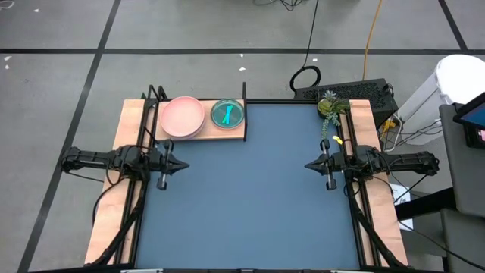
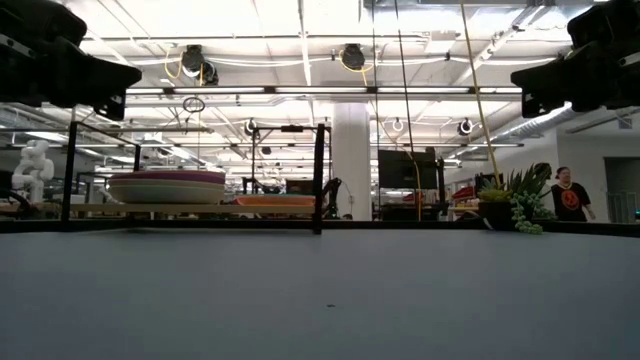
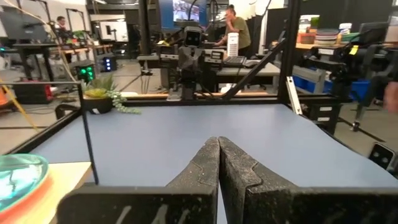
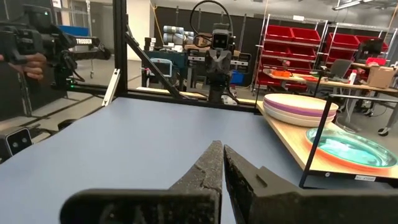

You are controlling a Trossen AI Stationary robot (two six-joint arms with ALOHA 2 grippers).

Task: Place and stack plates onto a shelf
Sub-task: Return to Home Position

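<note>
**Plates stacked on shelf; arms parked at counter sides**

Counter (image 1: 250, 189): shelf (image 1: 198, 136) at far left corner. On it, large stack (image 1: 183, 117), pink on top, and small stack (image 1: 227, 114), teal on top; probably three or four large, two small, low view unclear. Left end effector (image 1: 184, 164) and right end effector (image 1: 309, 164) pinched closed, empty. Risk: a stray left-arm swing clips the stacks.
</note>
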